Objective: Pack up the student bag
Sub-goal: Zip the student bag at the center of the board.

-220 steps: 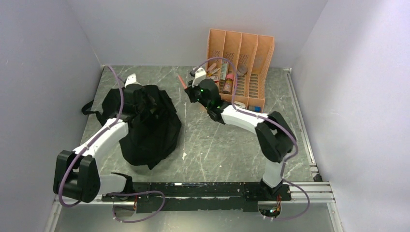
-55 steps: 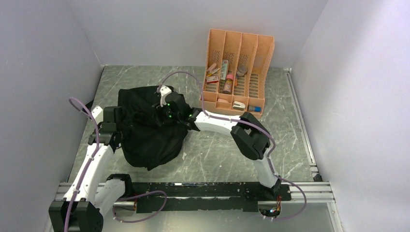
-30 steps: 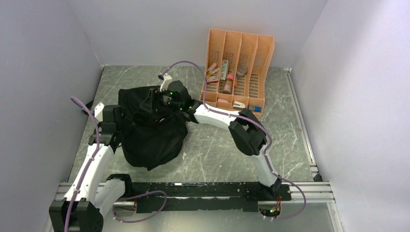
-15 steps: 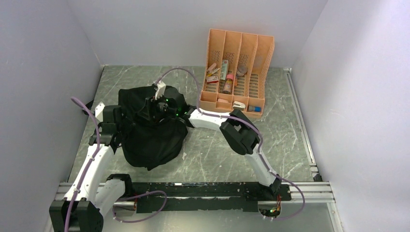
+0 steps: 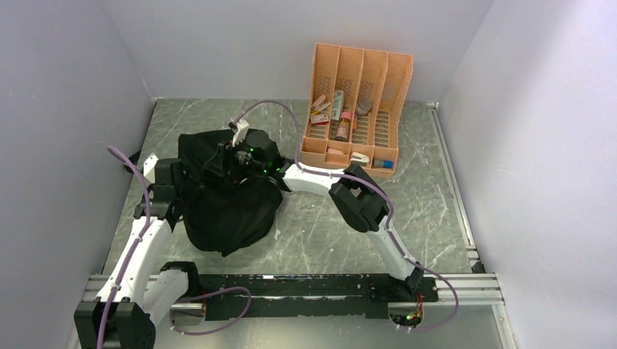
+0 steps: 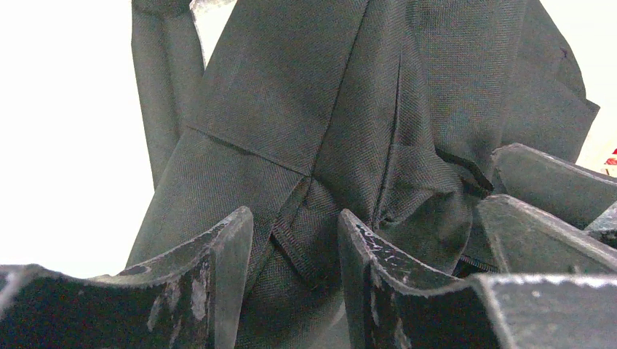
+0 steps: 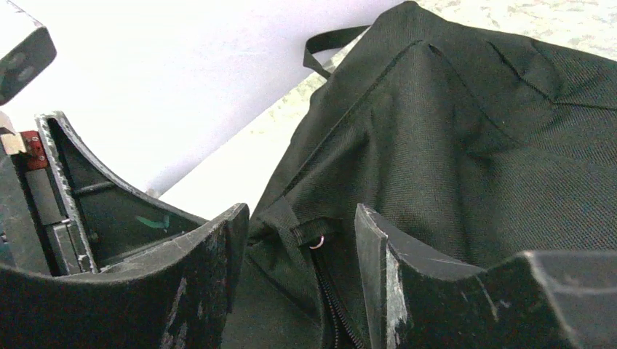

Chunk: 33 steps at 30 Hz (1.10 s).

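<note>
The student bag [image 5: 225, 196] sits slumped on the left half of the tabletop [image 5: 320, 225], a black heap whose folds blur together from above, so its opening cannot be made out there. The left tool [image 6: 295, 218] is at the bag's left side, in plain view in front of the fabric in the overhead view. Its wrist camera shows the two fingers open at a bunched fold with a strip of webbing [image 6: 291, 240] between them, and the cloth extends above the fingers. The lower part of that fold is cut off by the frame's edge. The right tool [image 7: 302, 211] reaches over the bag's top from the right with its fingers apart, not gripping. Between them lie a small metal ring [image 7: 317, 242] on a fabric tab and the start of a zipper [image 7: 331, 313], which runs out of frame below. A strap [image 7: 327, 43] loops off the bag's far edge, half hidden behind it. The orange organizer [image 5: 356, 94] stands at the back, well apart from the bag, its small contents too tiny to identify.
</note>
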Tool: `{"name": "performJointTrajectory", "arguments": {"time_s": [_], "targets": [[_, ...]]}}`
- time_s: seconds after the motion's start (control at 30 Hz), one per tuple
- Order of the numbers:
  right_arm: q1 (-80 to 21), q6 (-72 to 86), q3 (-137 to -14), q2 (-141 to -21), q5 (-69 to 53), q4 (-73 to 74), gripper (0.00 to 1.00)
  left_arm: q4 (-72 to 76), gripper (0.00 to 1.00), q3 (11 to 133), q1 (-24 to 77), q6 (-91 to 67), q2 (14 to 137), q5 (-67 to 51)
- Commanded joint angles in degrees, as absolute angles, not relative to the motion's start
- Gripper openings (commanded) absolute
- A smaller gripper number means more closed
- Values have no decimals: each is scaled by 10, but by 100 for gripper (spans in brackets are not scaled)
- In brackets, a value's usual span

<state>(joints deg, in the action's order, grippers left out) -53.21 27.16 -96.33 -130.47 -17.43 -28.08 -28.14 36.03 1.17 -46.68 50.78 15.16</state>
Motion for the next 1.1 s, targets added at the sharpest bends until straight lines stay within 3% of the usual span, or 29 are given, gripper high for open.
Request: {"name": "performJointTrajectory", "arguments": {"time_s": [0.0,0.43,0.77,0.87,1.07], "targets": [[-532,283,-972,-1319,-175,-318,59,-263,51,353,13,-460,503,134],[-532,289,-995,-1340,-163,-293,50,-262,51,354,14,-460,506,137],[-531,301,-995,-1343,-161,-303,16,-260,51,356,14,-459,512,141],[-529,305,-991,-1342,-160,-305,0,-262,51,357,15,-458,512,143],[-524,323,-971,-1327,-152,-321,0,-279,59,379,15,-454,515,156]]}}
